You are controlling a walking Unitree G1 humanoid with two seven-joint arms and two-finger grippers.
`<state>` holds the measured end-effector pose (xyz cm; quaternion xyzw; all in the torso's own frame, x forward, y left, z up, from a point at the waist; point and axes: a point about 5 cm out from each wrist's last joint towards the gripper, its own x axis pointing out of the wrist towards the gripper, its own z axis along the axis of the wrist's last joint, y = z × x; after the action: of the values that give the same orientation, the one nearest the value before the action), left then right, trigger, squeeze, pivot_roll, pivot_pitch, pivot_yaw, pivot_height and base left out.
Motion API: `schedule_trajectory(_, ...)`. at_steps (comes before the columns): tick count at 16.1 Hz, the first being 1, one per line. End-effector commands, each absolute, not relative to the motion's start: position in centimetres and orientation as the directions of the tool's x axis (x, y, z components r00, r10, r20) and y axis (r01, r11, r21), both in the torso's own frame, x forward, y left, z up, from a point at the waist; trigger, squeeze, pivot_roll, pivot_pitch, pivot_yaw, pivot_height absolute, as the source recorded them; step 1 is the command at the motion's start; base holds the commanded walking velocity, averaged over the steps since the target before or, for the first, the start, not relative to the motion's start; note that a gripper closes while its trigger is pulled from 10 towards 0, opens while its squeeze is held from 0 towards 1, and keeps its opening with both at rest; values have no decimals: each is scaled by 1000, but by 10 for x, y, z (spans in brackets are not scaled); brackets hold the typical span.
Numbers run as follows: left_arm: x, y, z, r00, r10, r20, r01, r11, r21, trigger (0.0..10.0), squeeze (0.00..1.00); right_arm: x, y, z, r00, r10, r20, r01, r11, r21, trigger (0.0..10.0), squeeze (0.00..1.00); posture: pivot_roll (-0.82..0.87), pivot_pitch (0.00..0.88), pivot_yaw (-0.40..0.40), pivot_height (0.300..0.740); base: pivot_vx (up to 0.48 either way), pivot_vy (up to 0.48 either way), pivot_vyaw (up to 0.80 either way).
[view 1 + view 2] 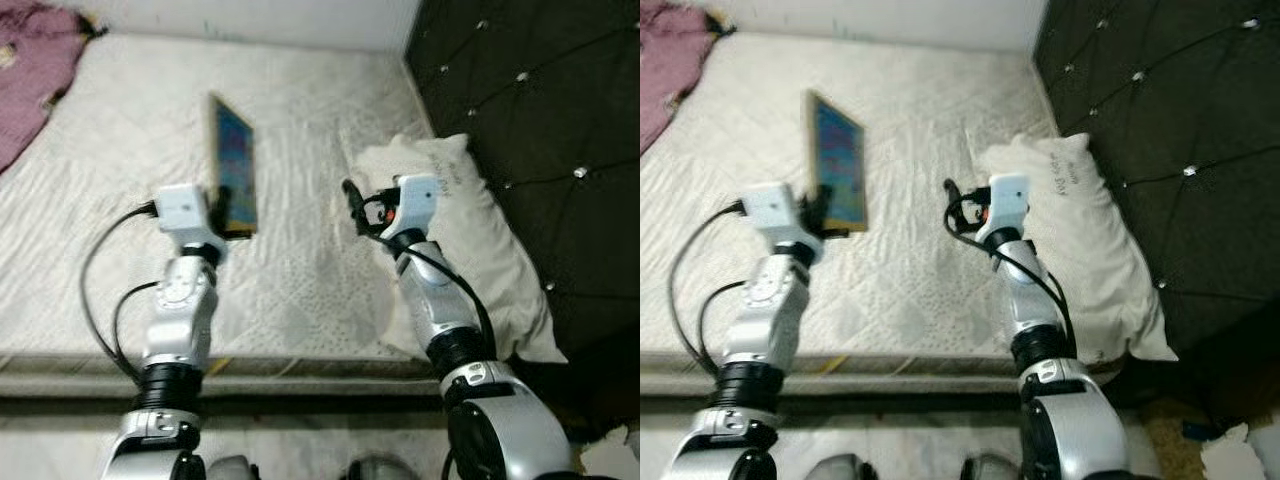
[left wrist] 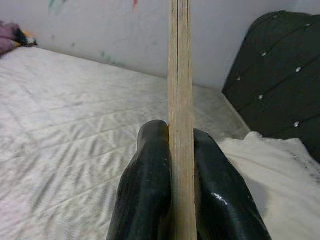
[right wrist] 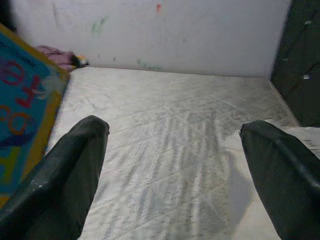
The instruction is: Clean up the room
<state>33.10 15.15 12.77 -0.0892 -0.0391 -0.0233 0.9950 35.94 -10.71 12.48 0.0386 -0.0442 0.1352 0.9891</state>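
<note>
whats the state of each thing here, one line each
book: closed, held upright above the mattress
left gripper: shut on the book's edge
right gripper: open, holding nothing, over the mattress
pillow: lying flat by the headboard
purple cloth: crumpled at the far left corner
mattress: bare

white mattress point(image 1: 300, 120), dark tufted headboard point(image 1: 540, 110)

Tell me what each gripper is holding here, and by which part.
The left gripper is clamped on the book's lower edge, holding it upright over the mattress. The right gripper is open and holds nothing.
</note>
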Motion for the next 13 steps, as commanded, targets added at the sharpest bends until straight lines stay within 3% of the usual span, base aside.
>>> schedule_trajectory(1, 334, 135, 138, 988, -90, 124, 111, 978, -174, 10000, 0, 361, -117, 126, 966, 237, 100, -243, 968, 58, 10000, 0, 31, 0, -57, 740, 0, 0, 0)
schedule_trajectory(6, 335, 136, 136, 993, -65, 98, 82, 980, -183, 10000, 0, 361, -117, 126, 968, 232, 97, -238, 969, 64, 10000, 0, 32, 0, -58, 740, 0, 0, 0)
schedule_trajectory(11, 334, 134, 129, 997, -44, 57, 55, 976, -208, 10000, 0, 356, -121, 121, 972, 218, 87, -225, 972, 75, 10000, 0, 18, 0, -50, 740, 0, 0, -748)
schedule_trajectory(13, 333, 131, 125, 999, -42, 28, 47, 981, -186, 10000, 0, 354, -123, 118, 974, 213, 83, -219, 973, 75, 10000, 0, 23, 0, -56, 740, 0, 0, 0)
